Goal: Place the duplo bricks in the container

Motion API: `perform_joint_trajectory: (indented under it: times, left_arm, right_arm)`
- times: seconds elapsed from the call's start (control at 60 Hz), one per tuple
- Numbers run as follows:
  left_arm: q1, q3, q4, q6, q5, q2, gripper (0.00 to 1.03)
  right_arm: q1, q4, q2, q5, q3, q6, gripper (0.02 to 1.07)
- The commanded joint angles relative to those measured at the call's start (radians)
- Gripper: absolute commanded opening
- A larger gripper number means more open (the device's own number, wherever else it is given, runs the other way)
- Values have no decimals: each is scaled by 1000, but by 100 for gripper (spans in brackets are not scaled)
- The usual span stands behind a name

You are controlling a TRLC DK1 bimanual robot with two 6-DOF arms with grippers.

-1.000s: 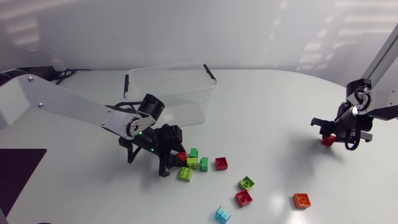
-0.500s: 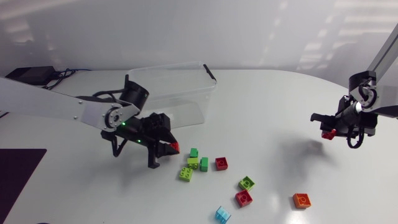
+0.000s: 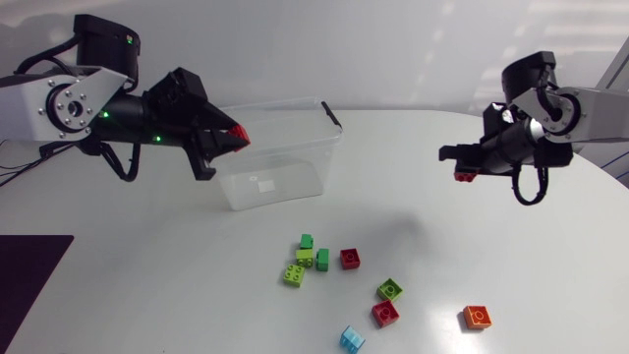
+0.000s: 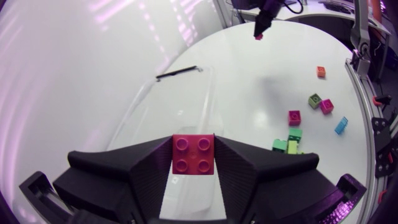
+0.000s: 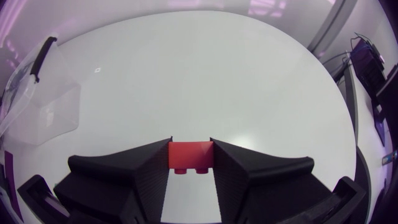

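My left gripper [image 3: 234, 139] is shut on a red duplo brick [image 3: 240, 134] and hangs above the left end of the clear plastic container [image 3: 295, 169]. In the left wrist view the brick [image 4: 193, 154] sits studs-up between the fingers, with the container [image 4: 186, 106] just ahead. My right gripper [image 3: 462, 169] is shut on another red brick [image 3: 464, 177], in the air to the right of the container. That brick [image 5: 191, 157] is clamped between the fingers in the right wrist view. The container [image 5: 43, 106] looks empty.
Loose bricks lie on the table in front of the container: a green cluster [image 3: 305, 260], a red one [image 3: 350, 258], a green one [image 3: 389, 289], a red one [image 3: 384, 313], an orange one [image 3: 478, 316] and a blue one [image 3: 352, 339].
My left gripper closed on the red brick by the green cluster and carried it up to the container's left end. My right arm rose and moved left with its brick.
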Motion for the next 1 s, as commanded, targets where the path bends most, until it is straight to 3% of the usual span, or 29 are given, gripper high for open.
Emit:
perform_joint_trajectory:
  times: [0.0,0.3,0.35,0.417,0.517,0.767,0.983]
  left_arm:
    - [26,41,58,-77,3,69,41]
    - [43,167,282,-243,-157,284,45]
    - [43,191,299,-257,-185,319,54]
    - [41,216,323,-277,-226,361,77]
    - [39,222,357,-317,-258,375,98]
    - [12,84,338,-354,-263,168,98]
    - [-7,-88,203,-308,-139,-47,98]
  right_arm:
    - [60,-16,-4,-1,53,26,17]
    - [204,-31,77,-5,208,-1,17]
    - [222,-31,91,-7,236,-6,17]
    - [247,-39,111,-13,274,-12,17]
    - [282,-45,135,-19,328,-18,17]
    - [360,-57,220,-42,460,-34,18]
    - [422,-70,329,-59,601,-55,20]
